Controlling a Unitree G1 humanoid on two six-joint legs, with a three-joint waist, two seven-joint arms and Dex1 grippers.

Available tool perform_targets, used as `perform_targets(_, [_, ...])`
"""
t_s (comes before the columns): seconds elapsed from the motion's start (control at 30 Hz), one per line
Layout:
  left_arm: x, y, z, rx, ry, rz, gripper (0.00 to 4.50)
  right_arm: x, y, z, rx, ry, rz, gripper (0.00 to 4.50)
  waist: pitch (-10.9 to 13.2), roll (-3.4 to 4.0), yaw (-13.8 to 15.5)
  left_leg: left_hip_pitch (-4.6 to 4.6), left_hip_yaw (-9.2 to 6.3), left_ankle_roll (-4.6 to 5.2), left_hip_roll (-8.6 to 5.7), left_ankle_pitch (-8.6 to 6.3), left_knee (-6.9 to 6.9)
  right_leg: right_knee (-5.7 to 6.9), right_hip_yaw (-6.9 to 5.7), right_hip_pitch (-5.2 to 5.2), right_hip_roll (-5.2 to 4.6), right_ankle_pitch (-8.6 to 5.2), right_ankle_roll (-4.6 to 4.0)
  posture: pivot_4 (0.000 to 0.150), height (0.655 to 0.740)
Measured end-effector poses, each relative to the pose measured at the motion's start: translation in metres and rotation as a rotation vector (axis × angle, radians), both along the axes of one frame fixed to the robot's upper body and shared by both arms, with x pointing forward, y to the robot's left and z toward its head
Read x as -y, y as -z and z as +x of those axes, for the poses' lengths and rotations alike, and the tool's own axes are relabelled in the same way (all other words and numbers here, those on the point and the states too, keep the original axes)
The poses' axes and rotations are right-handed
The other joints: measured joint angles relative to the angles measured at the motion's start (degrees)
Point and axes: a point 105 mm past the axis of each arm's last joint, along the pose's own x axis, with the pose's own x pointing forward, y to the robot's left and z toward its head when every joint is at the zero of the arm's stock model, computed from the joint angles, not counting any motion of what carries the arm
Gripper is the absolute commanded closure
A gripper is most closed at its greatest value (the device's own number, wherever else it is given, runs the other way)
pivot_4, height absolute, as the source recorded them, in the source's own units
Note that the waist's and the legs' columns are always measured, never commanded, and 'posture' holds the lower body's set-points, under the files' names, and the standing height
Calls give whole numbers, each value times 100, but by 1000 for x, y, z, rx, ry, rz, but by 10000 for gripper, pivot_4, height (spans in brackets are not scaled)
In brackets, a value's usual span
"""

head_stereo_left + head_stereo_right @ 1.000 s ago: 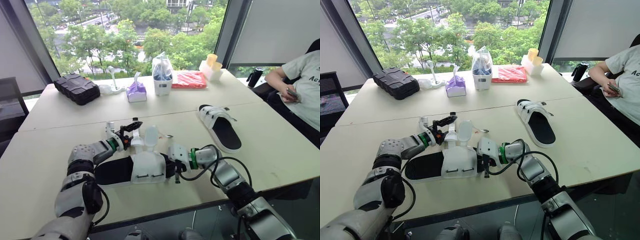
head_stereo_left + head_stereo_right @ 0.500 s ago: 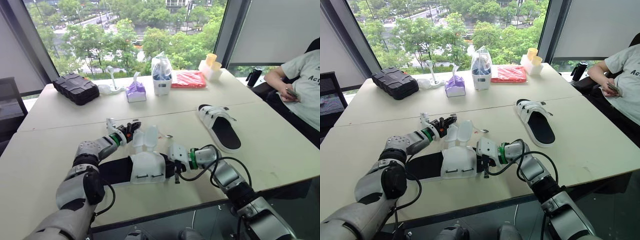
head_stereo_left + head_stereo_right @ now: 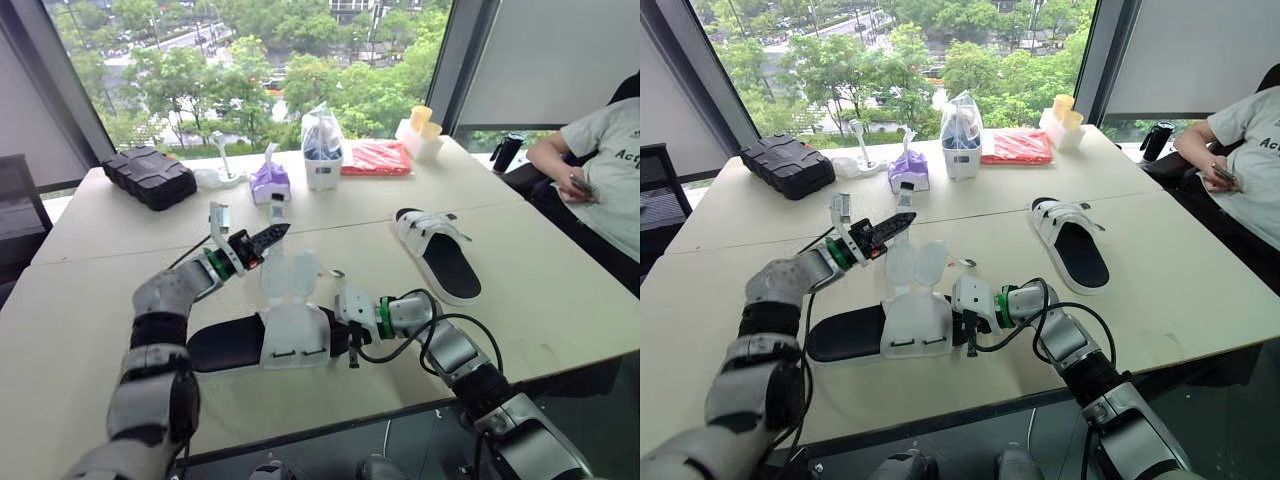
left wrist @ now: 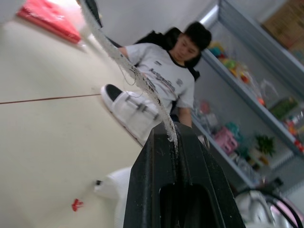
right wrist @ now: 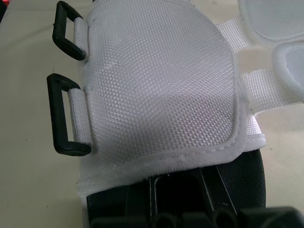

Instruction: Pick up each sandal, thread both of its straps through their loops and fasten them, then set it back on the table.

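Two sandals on the table point(image 3: 560, 300): near sandal point(image 3: 270, 338) flat at 6 o'clock, far sandal point(image 3: 440, 255) at 2 o'clock from it. Right gripper point(image 3: 340, 335) is clamped on the near one's sole end, prob to pin it. Left gripper point(image 3: 280, 231), fingers pressed together on one of the near sandal's straps afaict, hovers at 11 o'clock above its open straps point(image 3: 290, 275).

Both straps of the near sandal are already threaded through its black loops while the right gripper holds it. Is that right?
Not quite. The right wrist view shows both black loops empty, with the straps loose and unthreaded. The right gripper does hold the near sandal.
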Motion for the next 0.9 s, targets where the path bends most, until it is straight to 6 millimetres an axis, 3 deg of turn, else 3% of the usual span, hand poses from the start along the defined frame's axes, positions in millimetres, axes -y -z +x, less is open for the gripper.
perform_targets(0.1, [0, -2, -18, 166, 1, 61, 44490, 0, 0, 0, 1, 1, -1, 45000, 0, 1, 9, -1, 0, -10, 11, -6, -2, -29, 0, 8, 10, 5, -8, 1500, 7400])
perform_targets(0.2, [-3, 0, -38, 373, 12, 230, 44490, 0, 0, 0, 2, -3, -2, 45000, 0, 1, 13, -1, 2, -11, 15, -6, -12, -48, 0, 10, 14, 3, -20, 1500, 7400])
perform_targets(0.53, [-13, 12, -79, 1065, 55, 700, 44490, 0, 0, 0, 9, -14, -6, 45000, -4, 9, 35, 0, 5, -12, 24, -7, -25, -68, 1, 10, 5, -3, -46, 1500, 7400])
perform_targets(0.63, [-12, 12, -90, 1296, 65, 758, 44490, 0, 0, 0, 12, -19, -6, 45000, -5, 9, 39, 0, 7, -10, 24, -6, -30, -71, 1, 9, 1, -3, -47, 1500, 7400])
perform_targets(0.9, [-8, 28, -124, 1606, 285, 810, 44490, -1, 0, 0, 19, -27, -7, 45000, -5, 11, 28, 0, 7, 3, 25, 2, -39, -70, 1, 4, 3, -2, -45, 1500, 7400])
